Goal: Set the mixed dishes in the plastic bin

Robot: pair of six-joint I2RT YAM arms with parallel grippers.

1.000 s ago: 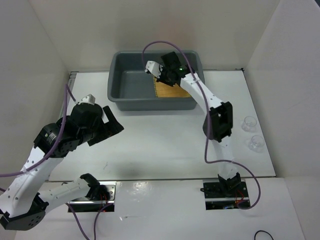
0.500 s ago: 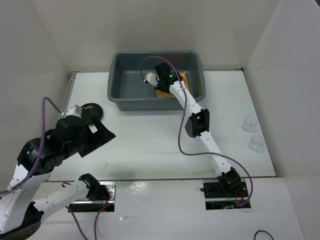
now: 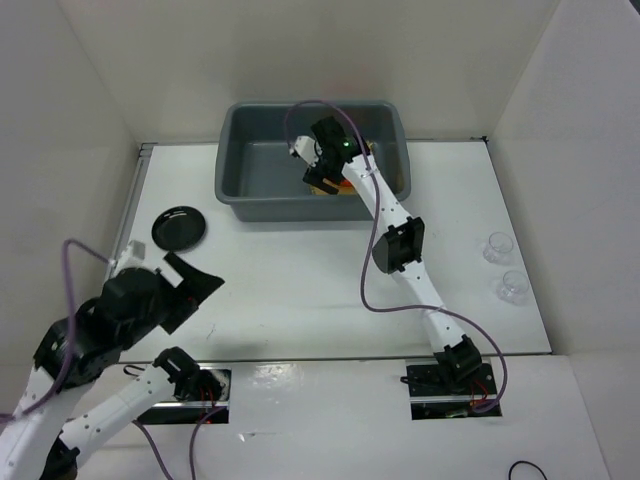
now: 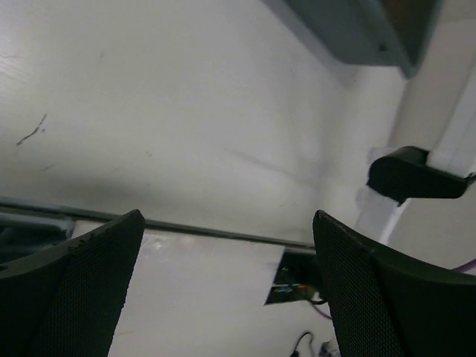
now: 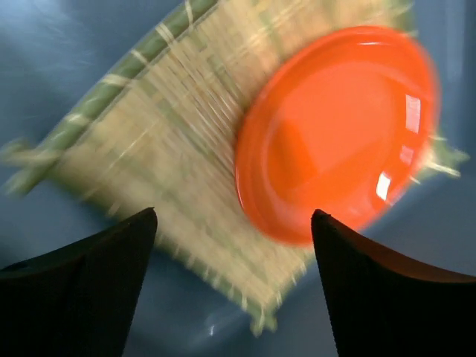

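The plastic bin (image 3: 228,188) stands at the back of the table. Inside it lies the bamboo mat (image 5: 149,141), and the orange plate (image 5: 338,130) rests on the mat's right part. My right gripper (image 5: 234,253) hangs open just above them inside the bin (image 5: 44,44), gripping nothing. A black plate (image 3: 180,227) lies on the table left of the bin. Two clear glass cups (image 3: 497,247) (image 3: 514,286) stand near the right edge. My left gripper (image 4: 227,219) is open and empty, high over the near left table, below the black plate in the top view.
White walls close in the table on the left, back and right. The right arm (image 3: 400,240) stretches from its base up the middle right into the bin. In the left wrist view, a corner of the bin (image 4: 349,33) shows at the top.
My right gripper has opened inside the bin, and the orange plate lies free on the mat. The left arm has drawn back toward the near edge, uncovering the black plate.
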